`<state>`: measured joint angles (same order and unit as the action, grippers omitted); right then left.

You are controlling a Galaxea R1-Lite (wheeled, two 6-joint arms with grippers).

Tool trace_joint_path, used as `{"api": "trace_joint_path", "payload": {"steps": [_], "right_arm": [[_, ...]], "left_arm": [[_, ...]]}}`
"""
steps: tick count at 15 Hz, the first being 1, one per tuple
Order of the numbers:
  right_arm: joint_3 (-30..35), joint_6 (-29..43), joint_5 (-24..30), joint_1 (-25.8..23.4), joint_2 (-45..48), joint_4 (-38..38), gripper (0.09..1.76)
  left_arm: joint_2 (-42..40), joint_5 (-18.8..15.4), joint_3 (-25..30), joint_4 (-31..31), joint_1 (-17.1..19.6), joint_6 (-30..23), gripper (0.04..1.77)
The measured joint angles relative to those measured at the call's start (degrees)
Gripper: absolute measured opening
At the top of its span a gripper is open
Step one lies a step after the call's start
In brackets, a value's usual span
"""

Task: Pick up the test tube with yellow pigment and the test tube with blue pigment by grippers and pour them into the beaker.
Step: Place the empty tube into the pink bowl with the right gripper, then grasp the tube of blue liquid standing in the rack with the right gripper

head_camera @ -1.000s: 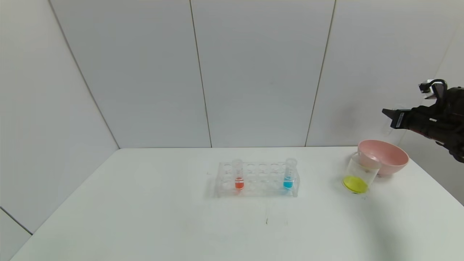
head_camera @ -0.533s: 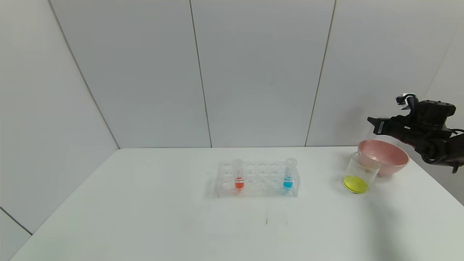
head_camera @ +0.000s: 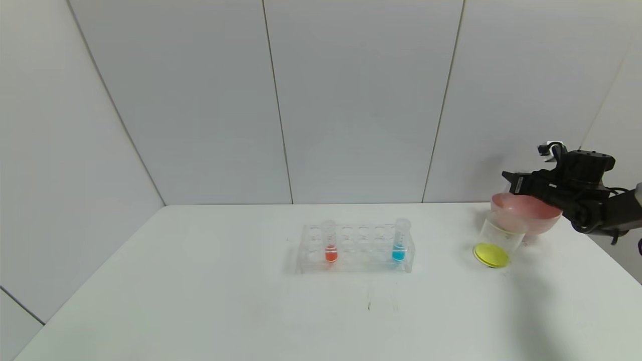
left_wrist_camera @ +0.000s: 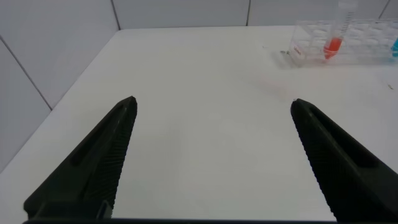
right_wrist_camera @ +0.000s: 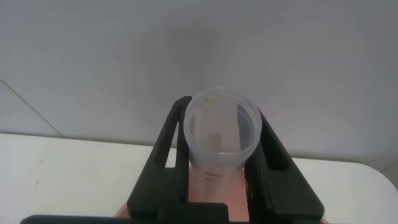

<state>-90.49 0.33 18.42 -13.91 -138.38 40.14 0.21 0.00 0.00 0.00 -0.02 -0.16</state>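
My right gripper (head_camera: 510, 181) is shut on a clear test tube (right_wrist_camera: 222, 134) that holds no liquid, only a yellow speck at its rim. It hangs just above the pink bowl (head_camera: 531, 216) at the table's far right. The beaker (head_camera: 497, 240) stands in front of the bowl, touching it, with yellow liquid at its bottom. The test tube with blue pigment (head_camera: 399, 241) stands upright at the right end of the clear rack (head_camera: 356, 249). My left gripper (left_wrist_camera: 212, 109) is open and empty over bare table, out of the head view.
A tube with red-orange liquid (head_camera: 329, 243) stands near the rack's left end and also shows in the left wrist view (left_wrist_camera: 334, 42). The rack sits mid-table. The table's back edge runs close behind the bowl. White wall panels stand behind.
My right gripper has come down and to the left with the tube, from high by the wall to just over the pink bowl. Rack, beaker and left gripper have not moved.
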Motion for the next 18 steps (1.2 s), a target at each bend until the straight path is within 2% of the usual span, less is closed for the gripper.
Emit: {"api": "trace_joint_path", "payload": {"steps": [6,7,9,12,15,18], "right_arm": [[3.1,-0.1,0.4,-0.3,1.9,0.5,0.57],[4.2,-0.3,0.7,-0.3,2.5,0.5,0.61],[5.2,-1.3,0.7,-0.3,3.3,0.6,0.86],[5.4,-1.6,0.4,-0.2,3.7,1.0,1.13],[7.0,-1.6,0.4,0.0,4.9,2.9,1.32],[12.6,-1.3,0.5,1.2,8.6,4.9,1.44]], "left_arm": [[0.0,0.0,0.0,0.0,0.0,0.0,1.76],[0.0,0.0,0.0,0.0,0.0,0.0,1.76],[0.0,0.0,0.0,0.0,0.0,0.0,1.76],[0.0,0.0,0.0,0.0,0.0,0.0,1.76],[0.0,0.0,0.0,0.0,0.0,0.0,1.76],[0.0,0.0,0.0,0.0,0.0,0.0,1.76]]}}
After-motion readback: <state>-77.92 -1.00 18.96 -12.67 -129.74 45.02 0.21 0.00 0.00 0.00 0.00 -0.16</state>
